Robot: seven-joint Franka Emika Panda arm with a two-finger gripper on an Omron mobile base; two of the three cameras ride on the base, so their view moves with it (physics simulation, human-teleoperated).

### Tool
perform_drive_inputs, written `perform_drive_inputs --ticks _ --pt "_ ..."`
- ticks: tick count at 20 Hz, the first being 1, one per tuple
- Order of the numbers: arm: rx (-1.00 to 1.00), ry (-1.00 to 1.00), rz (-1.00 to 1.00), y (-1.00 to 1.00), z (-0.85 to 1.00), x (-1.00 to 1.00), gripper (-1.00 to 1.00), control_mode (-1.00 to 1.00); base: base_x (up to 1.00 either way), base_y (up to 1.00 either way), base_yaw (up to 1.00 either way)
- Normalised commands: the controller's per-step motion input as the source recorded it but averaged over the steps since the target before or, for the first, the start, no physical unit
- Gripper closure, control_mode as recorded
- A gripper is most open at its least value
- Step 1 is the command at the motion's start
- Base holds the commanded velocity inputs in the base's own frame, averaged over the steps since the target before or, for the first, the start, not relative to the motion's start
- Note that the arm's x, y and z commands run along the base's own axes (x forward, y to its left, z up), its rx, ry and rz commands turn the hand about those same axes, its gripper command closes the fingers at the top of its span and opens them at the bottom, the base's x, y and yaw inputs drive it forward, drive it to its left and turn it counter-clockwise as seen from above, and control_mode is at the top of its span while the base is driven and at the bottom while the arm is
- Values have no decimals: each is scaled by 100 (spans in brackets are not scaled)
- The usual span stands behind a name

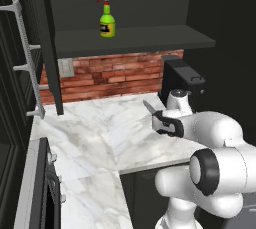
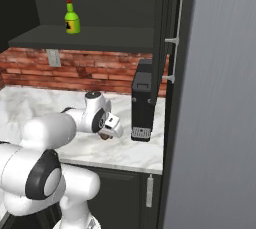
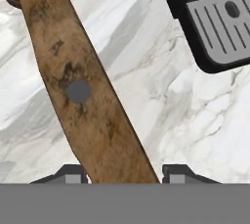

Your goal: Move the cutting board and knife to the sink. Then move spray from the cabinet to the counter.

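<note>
I'm looking at the white marble counter (image 1: 95, 138) running along the red brick wall, with a black coffee machine (image 2: 142, 100) standing on it at the far right end. Above it, the dark cabinet shelf (image 1: 145, 37) carries the green spray (image 1: 107, 20), standing upright toward the shelf's left side.

A black coffee machine (image 2: 143, 104) stands in front of a brick wall (image 1: 115, 73).

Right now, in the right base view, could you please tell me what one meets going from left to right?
Spray on the cabinet shelf → gripper over the counter → black coffee machine → open cabinet door's silver bar handle → grey fridge side.
</note>
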Motion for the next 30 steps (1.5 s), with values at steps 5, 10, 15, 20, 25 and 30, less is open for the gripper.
perform_drive_inputs --ticks 5,10,15,20,25,30 --pt "2 0 0 0 74 -64 100 -100 0 0 0" --pt "4 1 0 0 66 -74 100 -100 0 0 0" --pt "1 2 0 0 53 -72 100 -100 0 0 0" --pt "0 5 0 3 42 -55 100 -100 0 0 0" --pt "-2 0 0 2 21 -13 100 -100 0 0 0" --pt "-1 2 0 1 2 0 100 -100 0 0 0"
